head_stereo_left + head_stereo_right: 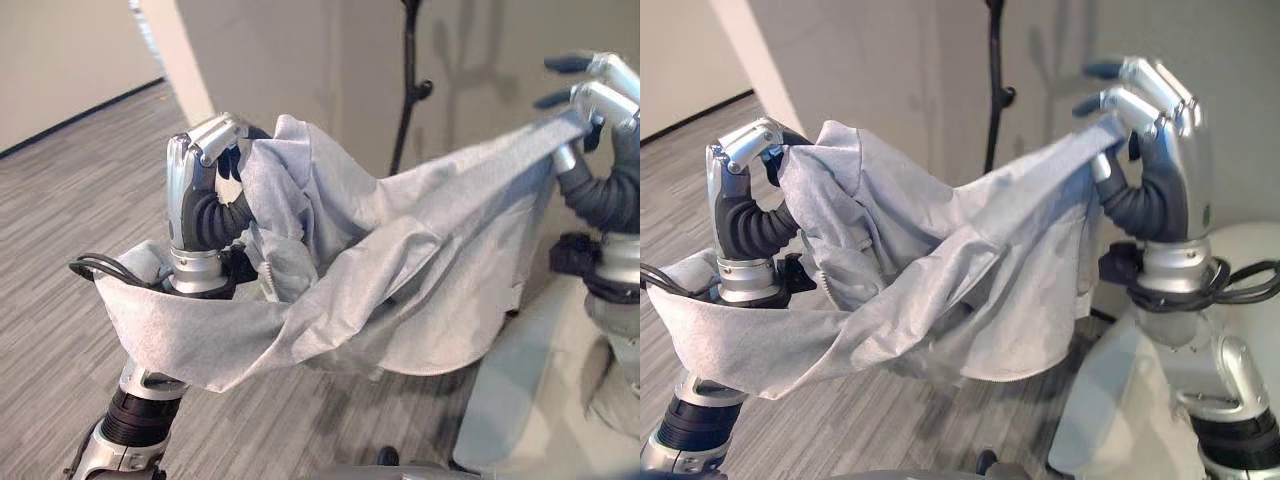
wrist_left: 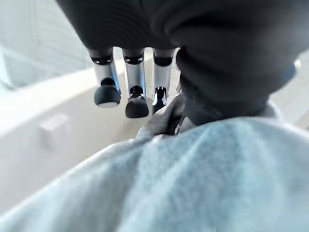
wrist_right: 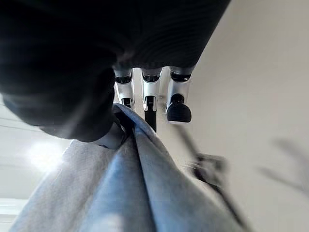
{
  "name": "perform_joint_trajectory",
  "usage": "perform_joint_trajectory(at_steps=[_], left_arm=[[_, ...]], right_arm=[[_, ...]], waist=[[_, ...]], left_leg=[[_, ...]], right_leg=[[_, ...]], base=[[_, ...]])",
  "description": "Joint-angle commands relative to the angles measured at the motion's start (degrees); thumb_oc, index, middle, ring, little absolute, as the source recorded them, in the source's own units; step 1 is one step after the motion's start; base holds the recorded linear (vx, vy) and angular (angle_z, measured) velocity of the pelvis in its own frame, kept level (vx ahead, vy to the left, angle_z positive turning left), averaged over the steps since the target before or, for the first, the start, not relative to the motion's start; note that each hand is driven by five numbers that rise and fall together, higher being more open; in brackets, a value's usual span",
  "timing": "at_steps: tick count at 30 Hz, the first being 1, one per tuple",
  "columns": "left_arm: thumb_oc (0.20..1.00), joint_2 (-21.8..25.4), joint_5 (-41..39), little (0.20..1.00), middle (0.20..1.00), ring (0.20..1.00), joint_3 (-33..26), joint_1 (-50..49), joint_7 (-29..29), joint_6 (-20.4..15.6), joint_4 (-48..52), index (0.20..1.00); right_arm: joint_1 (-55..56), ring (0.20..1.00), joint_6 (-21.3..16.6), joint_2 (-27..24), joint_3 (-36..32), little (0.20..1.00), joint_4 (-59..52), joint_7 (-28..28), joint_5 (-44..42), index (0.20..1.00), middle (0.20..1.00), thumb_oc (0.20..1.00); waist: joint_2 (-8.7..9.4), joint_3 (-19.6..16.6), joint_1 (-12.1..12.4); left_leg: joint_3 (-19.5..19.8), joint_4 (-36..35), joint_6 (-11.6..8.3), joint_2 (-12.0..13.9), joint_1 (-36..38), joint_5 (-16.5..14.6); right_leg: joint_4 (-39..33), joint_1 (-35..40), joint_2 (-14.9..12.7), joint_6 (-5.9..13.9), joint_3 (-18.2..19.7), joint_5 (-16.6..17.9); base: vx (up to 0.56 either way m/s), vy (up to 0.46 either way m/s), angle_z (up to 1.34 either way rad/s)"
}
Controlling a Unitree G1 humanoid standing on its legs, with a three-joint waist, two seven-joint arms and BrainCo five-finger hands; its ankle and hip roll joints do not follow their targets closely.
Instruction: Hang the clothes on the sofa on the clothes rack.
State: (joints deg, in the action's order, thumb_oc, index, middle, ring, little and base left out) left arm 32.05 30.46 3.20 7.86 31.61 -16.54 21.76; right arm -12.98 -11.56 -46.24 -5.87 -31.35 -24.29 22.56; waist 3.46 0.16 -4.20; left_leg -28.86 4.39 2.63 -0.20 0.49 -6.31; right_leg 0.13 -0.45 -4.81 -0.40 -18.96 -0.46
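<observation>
A grey carpet [image 1: 90, 190] with a fine striped weave covers the floor across the left and lower frame. At upper left a pale wall [image 1: 60, 55] meets it along a dark skirting line [image 1: 85, 118]. A bright slanted strip [image 1: 175, 55] of lit wall edge runs down from the top, left of centre. Behind the middle stands a plain grey-beige wall [image 1: 300, 60] carrying soft shadows at upper right. A thin black pole [image 1: 408, 85] with a short side branch rises against it at top centre. At lower right lies a pale, smooth curved surface [image 1: 520, 390].
</observation>
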Motion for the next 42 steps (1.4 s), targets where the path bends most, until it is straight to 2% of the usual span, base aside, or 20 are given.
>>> perform_joint_trajectory(at_steps=[1, 2, 5, 9, 12, 15, 20, 24, 29, 33, 34, 35, 36, 37, 38, 39, 42], left_arm=[[0.2, 1.2, 1.9, 0.2, 0.2, 0.2, -1.4, 3.5, 1.8, 1.2, -3.1, 0.2], [0.2, 1.2, 2.0, 0.2, 0.2, 0.2, -1.4, 3.6, 1.9, 1.3, -3.3, 0.2], [0.2, 3.3, 2.8, 0.2, 0.2, 0.2, -1.7, 6.8, 2.6, 4.7, -10.0, 0.2], [0.2, 4.2, 2.6, 0.2, 0.2, 0.2, -1.4, 10.5, 3.2, 6.6, -14.8, 0.2], [0.2, 7.3, 1.0, 0.2, 0.2, 0.2, -3.0, 18.7, 5.6, 12.0, -26.9, 0.2], [0.2, 8.9, -0.7, 0.2, 0.2, 0.2, -4.1, 20.3, 5.6, 13.4, -31.1, 0.2], [0.2, 11.4, -3.0, 0.2, 0.2, 0.2, -2.7, 23.3, 4.1, 14.4, -36.6, 0.2], [0.2, 13.6, -5.6, 0.2, 0.2, 0.2, 0.1, 26.6, 1.8, 15.5, -42.1, 0.2], [0.2, 13.4, -8.2, 0.2, 0.2, 0.2, 0.9, 29.1, 2.1, 16.0, -45.7, 0.2], [0.2, 12.9, -7.5, 0.2, 0.2, 0.2, -1.6, 27.0, 3.3, 15.7, -42.3, 0.2], [0.2, 12.6, -5.2, 0.2, 0.2, 0.2, -4.6, 24.6, 5.4, 14.2, -37.3, 0.2], [0.2, 12.7, -5.0, 0.2, 0.2, 0.2, -4.9, 23.9, 5.3, 14.2, -36.7, 0.2], [0.2, 12.2, -4.0, 0.2, 0.2, 0.2, -5.9, 22.6, 5.8, 13.7, -34.4, 0.2], [0.2, 11.7, -3.1, 0.2, 0.2, 0.2, -6.9, 21.2, 6.1, 13.2, -31.6, 0.2], [0.2, 11.1, -1.9, 0.2, 0.2, 0.2, -8.1, 19.5, 5.7, 12.7, -28.1, 0.2], [0.2, 10.3, -0.2, 0.2, 0.2, 0.2, -10.1, 16.7, 4.8, 10.9, -22.3, 0.2], [0.2, 10.3, 1.9, 0.2, 0.2, 0.2, -13.9, 11.8, 4.0, 8.4, -13.1, 0.2]], right_arm=[[-1.8, 0.2, 1.6, 0.4, -3.9, 0.2, 4.5, -0.9, -0.7, 0.2, 0.2, 0.2], [-2.1, 0.2, 1.6, 0.3, -3.8, 0.2, 4.8, -1.0, -0.8, 0.2, 0.2, 0.2], [-7.8, 0.2, 4.7, -3.5, -2.0, 0.2, 11.2, -2.0, -1.1, 0.2, 0.2, 0.2], [-13.3, 0.2, 7.4, -6.3, 1.0, 0.2, 17.3, -3.3, 0.5, 0.2, 0.2, 0.2], [-25.7, 0.2, 13.9, -12.3, 7.0, 0.2, 34.1, -6.1, 4.6, 0.2, 0.2, 0.2], [-29.3, 0.2, 15.1, -14.8, 8.4, 0.2, 39.8, -6.8, 4.6, 0.2, 0.2, 0.2], [-34.6, 0.2, 15.1, -17.8, 11.7, 0.2, 46.4, -6.8, 2.3, 0.2, 0.2, 0.2], [-42.0, 0.2, 14.5, -20.1, 19.4, 0.2, 55.2, -4.6, -1.2, 0.2, 0.2, 0.2], [-46.1, 0.2, 13.8, -18.7, 25.2, 0.2, 58.8, -3.0, -2.7, 0.2, 0.2, 0.2], [-41.9, 0.2, 14.2, -17.1, 21.8, 0.2, 54.0, -3.3, -0.6, 0.2, 0.2, 0.2], [-36.0, 0.2, 14.0, -15.3, 16.8, 0.2, 48.1, -4.1, 1.8, 0.2, 0.2, 0.2], [-34.7, 0.222, 14.1, -15.1, 15.7, 0.222, 47.2, -3.9, 2.0, 0.222, 0.222, 0.222], [-31.6, 0.865, 14.2, -12.6, 12.6, 0.865, 44.7, -4.6, 1.5, 0.865, 0.865, 0.865], [-28.6, 1.0, 14.2, -10.2, 9.8, 1.0, 42.1, -5.0, 1.4, 1.0, 1.0, 1.0], [-24.5, 1.0, 13.8, -8.0, 6.6, 1.0, 38.8, -4.9, 1.2, 1.0, 1.0, 1.0], [-17.6, 1.0, 12.8, -4.1, 2.1, 1.0, 34.8, -4.5, -0.7, 1.0, 1.0, 1.0], [-5.5, 1.0, 10.7, 2.4, -5.4, 1.0, 27.3, -4.2, -3.7, 1.0, 1.0, 1.0]], waist=[[-0.75, -1.5, -1.0], [-0.75, -1.4, -1.1], [-0.28, -1.8, -0.3], [-0.15, -1.7, 0.1], [-0.37, -1.4, 0.8], [-0.59, -1.3, 0.8], [-0.65, -1.2, 1.0], [-0.21, -1.1, 1.6], [-0.6, -0.6, 1.9], [-0.85, -0.4, 1.9], [-1.54, -0.3, 1.7], [-1.33, -0.4, 1.7], [-1.56, -0.3, 1.6], [-1.64, -0.4, 1.7], [-1.73, -0.7, 1.6], [-2.0, -0.4, 1.7], [-2.39, -1.0, 1.6]], left_leg=[[1.8, -9.4, -6.44, 4.3, 5.4, 5.1], [1.8, -9.4, -6.43, 4.3, 5.4, 5.0], [2.5, -9.4, -6.34, 4.1, 5.4, 4.9], [2.7, -9.4, -6.26, 4.0, 5.3, 4.9], [3.2, -9.4, -6.14, 3.8, 5.5, 4.6], [3.6, -9.4, -6.15, 3.6, 5.8, 4.5], [4.1, -9.4, -6.3, 3.5, 6.0, 4.5], [4.3, -9.4, -6.56, 3.5, 6.1, 4.7], [4.7, -9.4, -6.79, 3.6, 6.3, 5.0], [5.1, -9.4, -6.56, 3.4, 6.4, 4.8], [5.1, -9.4, -6.43, 3.1, 6.4, 4.8], [5.1, -9.4, -6.4, 3.1, 6.4, 4.8], [3.8, -9.4, -6.06, 3.1, 6.0, 5.7], [3.9, -9.4, -6.01, 3.1, 5.9, 5.7], [5.3, -9.4, -6.16, 3.0, 6.2, 4.9], [4.3, -9.4, -5.92, 3.1, 5.9, 5.7], [4.6, -9.4, -6.0, 3.1, 5.8, 6.2]], right_leg=[[-2.4, 5.6, -3.1, 9.47, -0.8, 1.3], [-2.4, 5.6, -3.1, 9.49, -0.8, 1.3], [-1.7, 5.9, -3.4, 9.49, -1.1, 1.2], [-1.1, 5.7, -3.7, 9.47, -1.2, 1.0], [0.8, 5.2, -4.3, 9.41, -1.2, 0.9], [1.2, 5.4, -4.5, 9.43, -1.3, 0.7], [1.5, 5.9, -4.6, 9.4, -1.7, 0.3], [1.3, 6.4, -4.4, 9.21, -2.1, 0.0], [1.3, 6.7, -4.0, 8.94, -2.2, -0.4], [1.7, 6.7, -4.0, 9.16, -1.9, 0.2], [1.7, 6.9, -4.3, 9.37, -1.9, 0.7], [1.7, 7.0, -4.2, 9.41, -1.9, 0.8], [1.6, 6.8, -4.4, 9.02, -3.2, 1.5], [1.2, 7.0, -4.4, 8.98, -3.4, 1.3], [0.6, 7.6, -4.3, 9.19, -2.4, 0.6], [0.2, 7.8, -4.4, 8.84, -4.1, 1.0], [-1.0, 8.7, -4.4, 8.84, -4.8, 1.5]], base=[[0.04, -0.002, 0.13], [0.04, -0.001, 0.1], [0.02, 0.0, 0.09], [0.01, 0.004, 0.06], [0.03, 0.02, 0.06], [0.03, 0.0, 0.07], [0.02, -0.021, 0.02], [0.02, -0.039, 0.01], [0.02, -0.041, 0.04], [0.06, -0.04, 0.05], [0.05, -0.029, 0.06], [0.0, -0.051, 0.08], [-0.05, -0.025, 0.05], [0.01, -0.039, 0.03], [0.01, -0.054, 0.05], [-0.01, -0.064, 0.1], [-0.05, -0.068, 0.15]])
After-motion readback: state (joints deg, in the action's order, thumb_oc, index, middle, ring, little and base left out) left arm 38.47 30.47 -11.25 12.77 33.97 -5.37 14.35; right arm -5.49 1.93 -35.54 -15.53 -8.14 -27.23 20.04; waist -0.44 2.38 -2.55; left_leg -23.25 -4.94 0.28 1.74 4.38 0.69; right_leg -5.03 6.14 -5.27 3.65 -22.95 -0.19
